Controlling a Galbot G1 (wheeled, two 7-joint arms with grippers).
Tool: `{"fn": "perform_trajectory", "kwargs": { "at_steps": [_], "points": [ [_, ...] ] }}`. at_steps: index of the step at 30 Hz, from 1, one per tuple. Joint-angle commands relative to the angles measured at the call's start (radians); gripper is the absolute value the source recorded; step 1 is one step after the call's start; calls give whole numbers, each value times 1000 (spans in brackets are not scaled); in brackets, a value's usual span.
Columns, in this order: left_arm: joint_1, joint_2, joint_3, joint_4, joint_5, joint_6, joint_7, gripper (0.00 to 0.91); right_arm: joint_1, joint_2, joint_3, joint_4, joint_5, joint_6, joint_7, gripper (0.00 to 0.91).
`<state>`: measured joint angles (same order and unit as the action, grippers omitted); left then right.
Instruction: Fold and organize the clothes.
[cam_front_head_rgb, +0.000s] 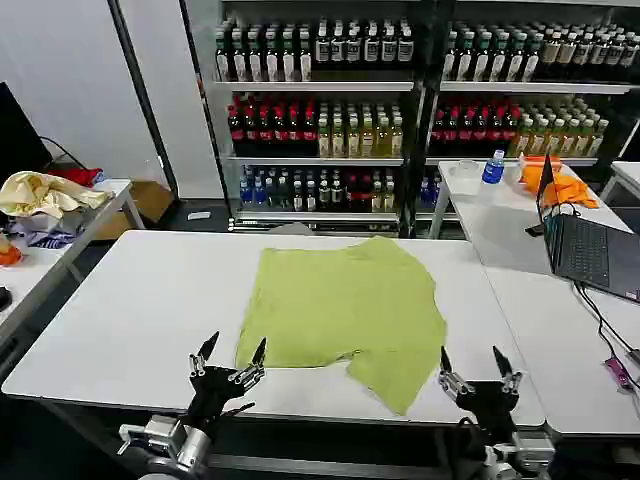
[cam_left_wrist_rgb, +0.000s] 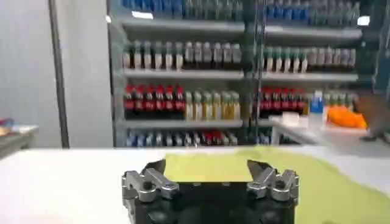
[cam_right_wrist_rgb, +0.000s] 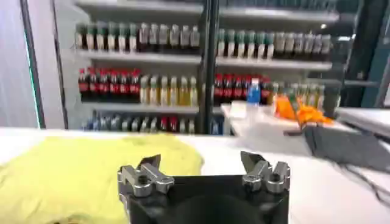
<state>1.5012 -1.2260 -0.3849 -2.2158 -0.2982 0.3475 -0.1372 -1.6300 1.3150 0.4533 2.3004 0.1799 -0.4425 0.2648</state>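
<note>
head view pictures show the lime-green t-shirt (cam_front_head_rgb: 340, 305) laid out on the white surface (cam_front_head_rgb: 130, 300), near the middle and a little toward the front edge. it is spread mostly flat, but it is not neat: the front edge is uneven, one corner hangs down toward the front right, and small wrinkles can be seen. no clean fold can be seen in it, so the folding is judged to be not yet begun, or only just begun. the left hand (cam_front_head_rgb: 228, 362) is held low at the front edge of the surface, just beside the shirt's front left corner, with its two fingers spread apart and nothing between them. the right hand (cam_front_head_rgb: 477, 365) is held low at the front too, just beside the shirt's front right corner, and it is also spread wide and empty. in the left wrist view the left hand (cam_left_wrist_rgb: 210, 173) is seen with the green cloth (cam_left_wrist_rgb: 292, 176) lying past it, not touched. in the right wrist view the right hand (cam_right_wrist_rgb: 204, 170) is seen with the cloth (cam_right_wrist_rgb: 85, 173) past it, also not touched. almost all of the work is judged to be left: the shirt must be gripped, folded over, and put away tidy.
</note>
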Motion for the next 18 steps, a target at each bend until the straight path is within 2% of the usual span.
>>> {"fn": "perform_trajectory", "kwargs": {
  "at_steps": [1, 10, 18],
  "points": [
    [-209, 115, 62, 190, -143, 220, -61, 907, 56, 9, -129, -103, -34, -105, 24, 907],
    [-295, 113, 120, 290, -153, 229, -89, 907, 108, 43, -194, -177, -23, -127, 39, 907],
    [-321, 104, 136, 332, -159, 228, -95, 907, 152, 65, -209, -238, 7, -135, 61, 907]
  ]
}}
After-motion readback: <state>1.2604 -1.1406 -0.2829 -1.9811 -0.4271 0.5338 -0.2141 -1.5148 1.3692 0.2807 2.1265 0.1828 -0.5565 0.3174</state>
